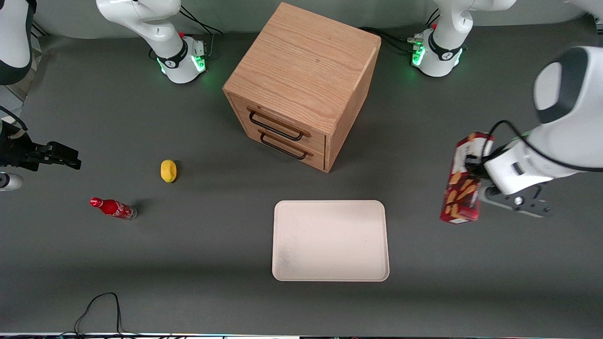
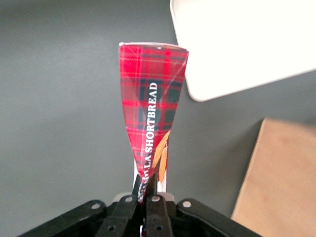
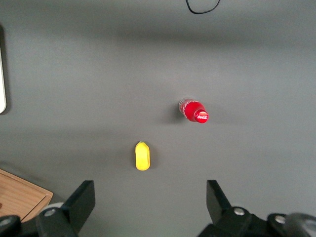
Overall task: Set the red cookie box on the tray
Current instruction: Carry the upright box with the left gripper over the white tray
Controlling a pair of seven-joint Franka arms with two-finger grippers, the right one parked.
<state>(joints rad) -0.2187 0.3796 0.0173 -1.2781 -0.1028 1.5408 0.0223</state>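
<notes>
1. You are looking at a dark grey table (image 1: pixel 198 263) with the arm bases at the edge farthest from the front camera.
2. Your left gripper (image 1: pixel 476 170) hangs above the table toward the working arm's end, well apart from the tray (image 1: pixel 330 240). Its jaws are clamped tight on the red cookie box (image 1: pixel 463 180).
3. In the wrist view you see the gripper's (image 2: pixel 147 186) fingers (image 2: pixel 154 183) pinching one end of the red cookie box (image 2: pixel 152 106); the carton stretches away from them, its tartan side reading "SHORTBREAD".
4. In the front view the box is lifted off the table, long axis running nearer-to-farther from the camera and slightly tilted, cookie pictures showing on its face.
5. The tray lies flat, nearer the front camera than the wooden drawer cabinet (image 1: pixel 304 84). A corner of the tray (image 2: pixel 256 39) shows in the wrist view, with a patch of the cabinet (image 2: pixel 281 182).
6. Toward the parked arm's end you have a yellow lemon (image 1: pixel 168 170) and a small red soda bottle (image 1: pixel 113 208) standing upright, the bottle nearer the camera.
</notes>
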